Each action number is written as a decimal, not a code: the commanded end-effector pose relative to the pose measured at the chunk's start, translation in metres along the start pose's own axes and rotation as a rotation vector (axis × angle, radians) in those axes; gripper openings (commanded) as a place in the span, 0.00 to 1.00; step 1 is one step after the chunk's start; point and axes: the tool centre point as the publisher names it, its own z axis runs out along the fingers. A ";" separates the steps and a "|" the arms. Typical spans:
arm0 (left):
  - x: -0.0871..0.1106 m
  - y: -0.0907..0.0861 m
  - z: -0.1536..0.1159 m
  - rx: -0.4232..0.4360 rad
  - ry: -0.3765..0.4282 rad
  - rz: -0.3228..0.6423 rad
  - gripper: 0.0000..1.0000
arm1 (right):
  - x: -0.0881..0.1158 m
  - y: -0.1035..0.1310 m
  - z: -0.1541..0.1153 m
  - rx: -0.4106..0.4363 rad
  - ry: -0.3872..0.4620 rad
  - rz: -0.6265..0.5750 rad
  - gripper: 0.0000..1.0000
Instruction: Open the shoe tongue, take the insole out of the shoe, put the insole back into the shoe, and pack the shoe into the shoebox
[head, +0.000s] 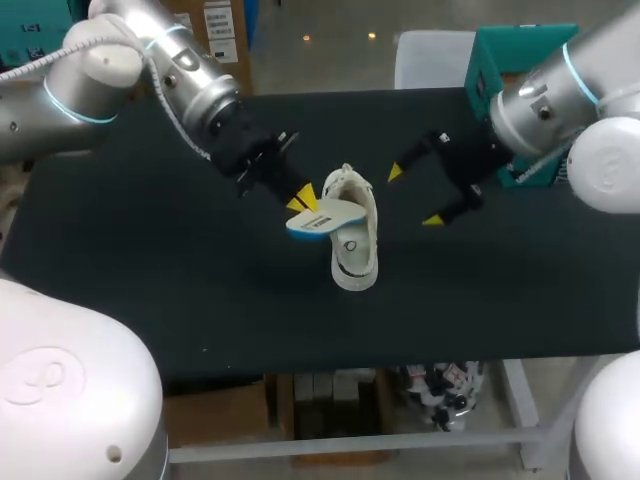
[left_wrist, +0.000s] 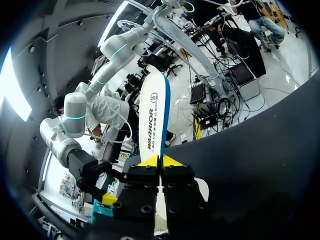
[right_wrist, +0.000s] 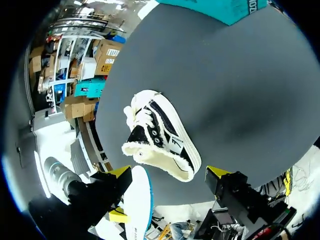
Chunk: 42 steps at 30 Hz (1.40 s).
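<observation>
A white canvas shoe (head: 353, 245) with black trim lies on the black table (head: 150, 260), its toe toward the back edge. My left gripper (head: 301, 198) is shut on the heel end of a white insole (head: 322, 215) with a blue edge and holds it over the shoe's opening. In the left wrist view the insole (left_wrist: 152, 112) stands straight out from the shut gripper (left_wrist: 161, 161). My right gripper (head: 414, 196) hangs open just right of the shoe. From the right wrist the shoe (right_wrist: 160, 135) lies ahead of the wide-open gripper (right_wrist: 169, 172), with the insole (right_wrist: 138, 205) beside one finger.
A teal shoebox (head: 497, 70) stands at the table's back right corner, largely behind my right arm; its edge (right_wrist: 225, 7) shows far ahead of the right gripper. Bare black tabletop stretches left of and in front of the shoe.
</observation>
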 end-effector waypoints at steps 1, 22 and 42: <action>0.004 0.011 0.003 0.031 -0.005 -0.001 0.00 | -0.007 0.000 -0.006 0.093 0.070 0.157 1.00; 0.022 0.023 0.008 0.063 -0.051 -0.050 0.00 | -0.010 -0.008 0.004 0.115 0.091 0.455 1.00; 0.030 0.029 0.016 0.074 -0.085 -0.038 0.00 | -0.003 -0.031 0.047 0.211 0.286 0.500 0.81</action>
